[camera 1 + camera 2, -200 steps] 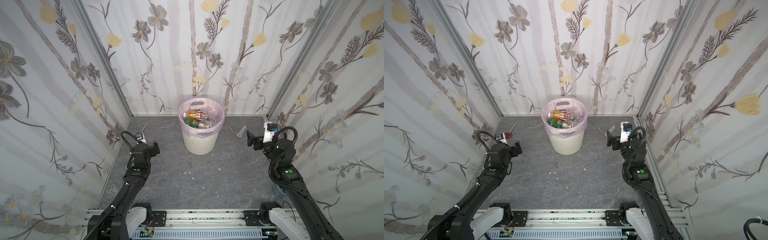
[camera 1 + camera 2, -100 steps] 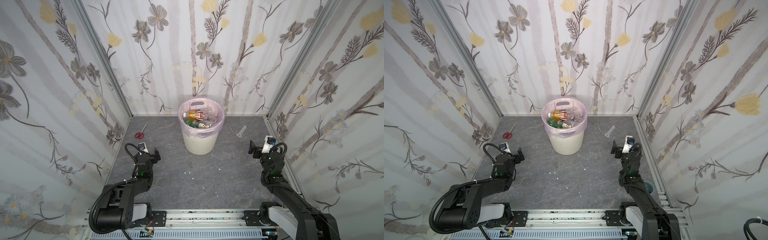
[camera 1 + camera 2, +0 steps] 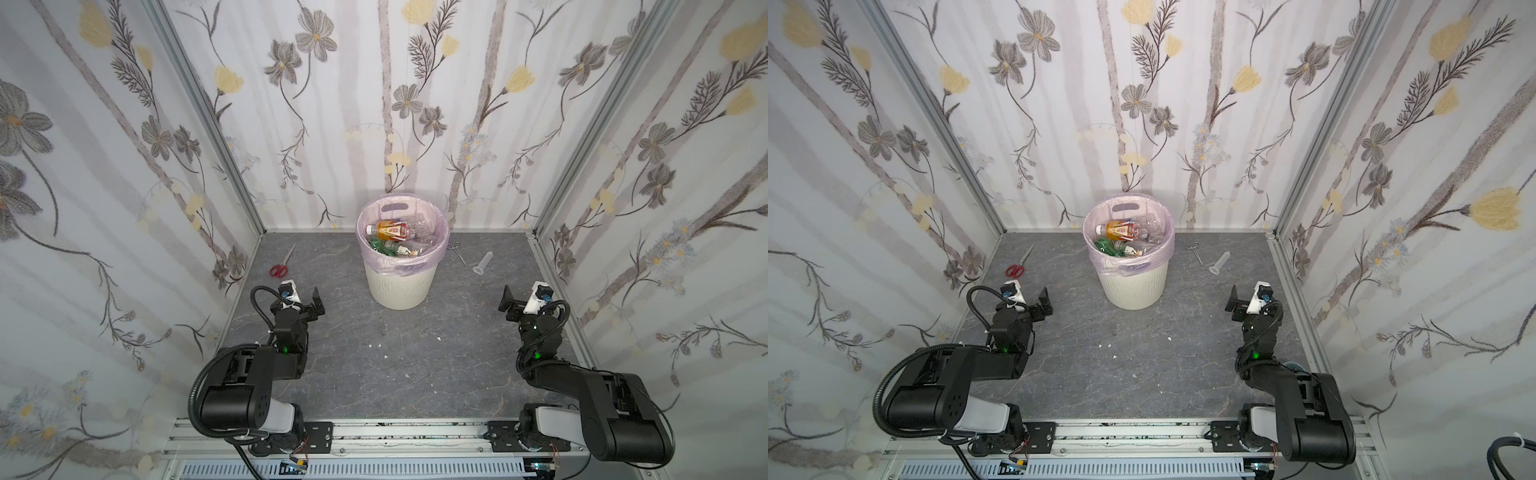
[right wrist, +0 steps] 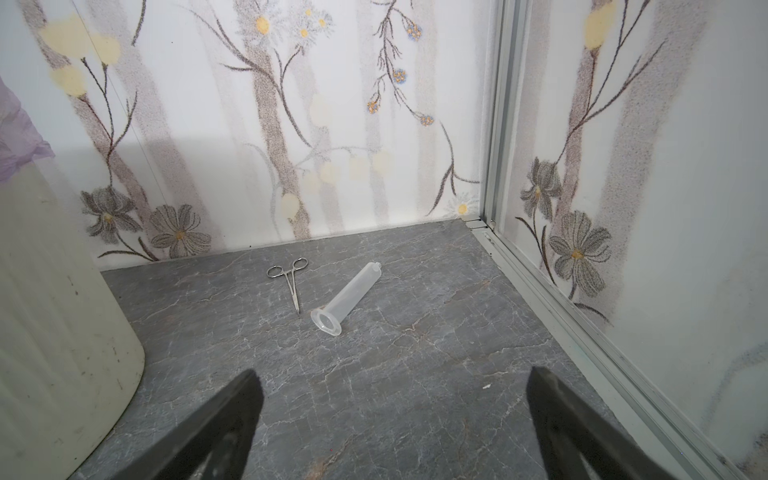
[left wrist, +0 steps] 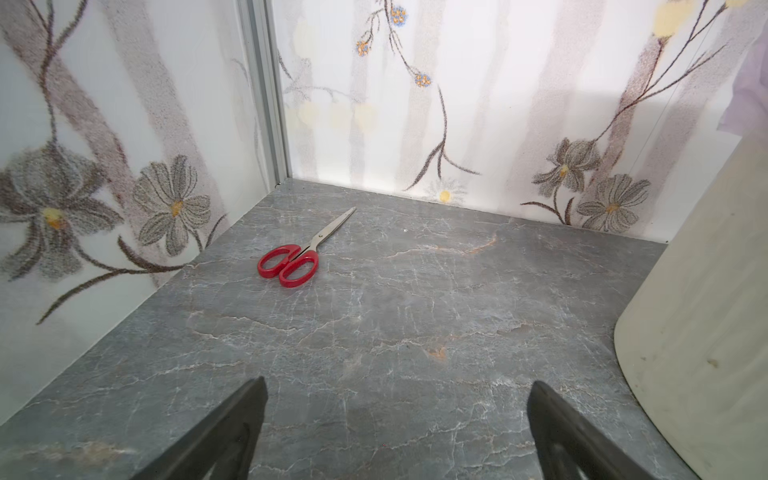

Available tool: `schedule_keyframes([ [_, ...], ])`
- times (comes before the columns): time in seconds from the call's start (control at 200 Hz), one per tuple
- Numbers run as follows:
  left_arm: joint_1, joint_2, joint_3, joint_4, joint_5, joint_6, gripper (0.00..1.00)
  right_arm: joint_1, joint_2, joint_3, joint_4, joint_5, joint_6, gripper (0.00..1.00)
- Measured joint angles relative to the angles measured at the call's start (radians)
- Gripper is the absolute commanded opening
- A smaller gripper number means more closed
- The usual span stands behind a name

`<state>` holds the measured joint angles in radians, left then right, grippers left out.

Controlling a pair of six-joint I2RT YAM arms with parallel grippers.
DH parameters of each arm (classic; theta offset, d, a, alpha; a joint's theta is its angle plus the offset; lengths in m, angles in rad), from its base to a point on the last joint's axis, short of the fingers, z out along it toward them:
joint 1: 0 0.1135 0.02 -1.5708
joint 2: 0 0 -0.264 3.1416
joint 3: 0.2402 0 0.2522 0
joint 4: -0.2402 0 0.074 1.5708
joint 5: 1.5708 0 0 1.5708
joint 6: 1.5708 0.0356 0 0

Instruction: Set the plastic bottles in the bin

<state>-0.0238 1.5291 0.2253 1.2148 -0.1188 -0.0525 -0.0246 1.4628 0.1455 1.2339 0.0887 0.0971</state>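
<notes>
Top views: bottles [image 3: 395,239] lie heaped inside the bin [image 3: 399,286], orange and green ones uppermost. It stands well ahead of the fingers, between the two arms. Both the left gripper [image 3: 301,301] and the right gripper [image 3: 521,301] sit low over the table [image 3: 395,365], arms folded, fingers spread wide, nothing held. No bottle shows on the table in both top views.

Left wrist view: fingers [image 5: 232,424] are apart and empty. The scissors [image 5: 291,264] lie ahead of them; the bin wall stands beyond one finger.

Right wrist view: fingers [image 4: 220,424] are apart and empty. The forceps [image 4: 289,282] and tube [image 4: 349,297] lie ahead, just beside each other.

Assessment: the task appears complete. Nothing seen remains to collect; the remaining items are not bottles.
</notes>
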Motion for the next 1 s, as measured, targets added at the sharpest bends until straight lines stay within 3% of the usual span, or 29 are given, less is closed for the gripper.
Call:
schedule_keyframes([
  [0.185, -0.016, 0.055, -0.014, 0.087, -0.013, -0.004, 1.0, 0.002, 0.042, -0.01, 0.11, -0.001, -0.001, 1.0],
  [1.0, -0.014, 0.058, -0.012, 0.119, -0.071, -0.026, 1.0, 0.037, 0.05, 0.054, 0.064, -0.004, -0.04, 1.0],
])
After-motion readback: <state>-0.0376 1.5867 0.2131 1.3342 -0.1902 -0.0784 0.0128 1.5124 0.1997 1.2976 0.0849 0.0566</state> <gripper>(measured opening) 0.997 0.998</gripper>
